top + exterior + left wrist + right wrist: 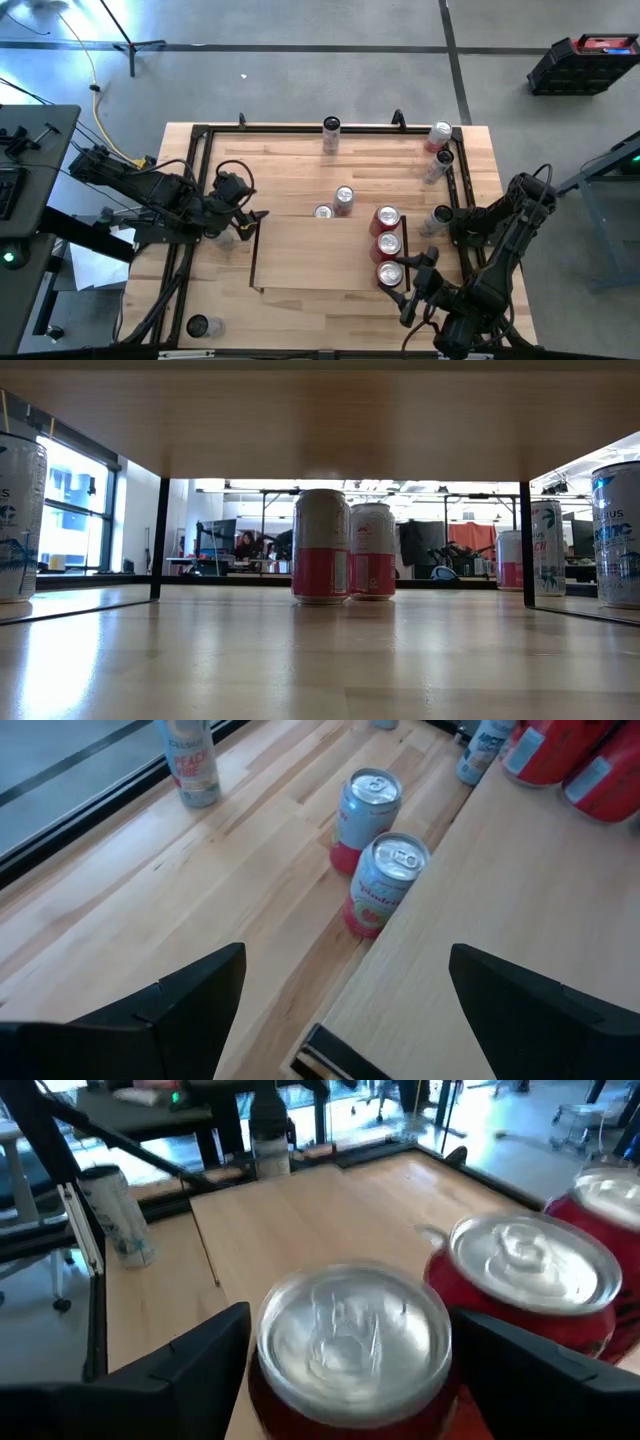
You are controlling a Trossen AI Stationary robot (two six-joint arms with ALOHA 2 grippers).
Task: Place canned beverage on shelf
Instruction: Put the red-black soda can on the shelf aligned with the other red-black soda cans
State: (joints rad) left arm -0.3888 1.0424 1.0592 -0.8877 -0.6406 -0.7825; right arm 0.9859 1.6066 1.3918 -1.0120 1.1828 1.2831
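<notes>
Red can (352,1355) betw fingers | right hand (350,1370) wide open, straddling, not gripping

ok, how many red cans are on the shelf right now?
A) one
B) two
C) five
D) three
D: the high view shows three red cans lined up in a column along the right edge of the shelf, with the right gripper around the nearest one, fingers apart on either side of it.
</notes>
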